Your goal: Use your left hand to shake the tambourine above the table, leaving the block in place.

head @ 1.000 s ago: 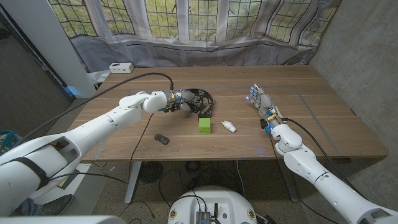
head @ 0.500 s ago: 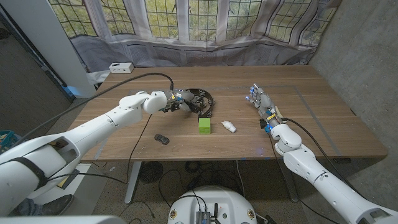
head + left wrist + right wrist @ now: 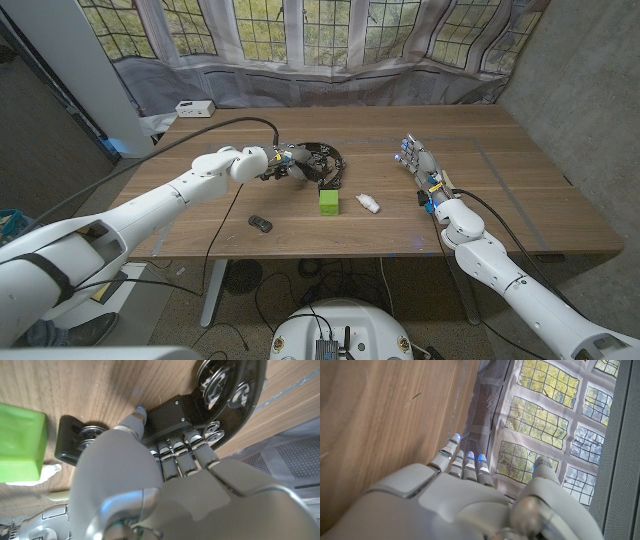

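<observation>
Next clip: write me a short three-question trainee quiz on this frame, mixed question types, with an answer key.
1. True or false: the left hand is at the tambourine, which lies on the table.
2. Which thing lies closest to the green block? A) the small white object B) the small dark object C) the white box
3. Fill in: the right hand holds ____.

Key:
1. True; in the left wrist view its fingers reach onto the black frame.
2. A
3. Nothing; its fingers are spread over bare wood.
</observation>
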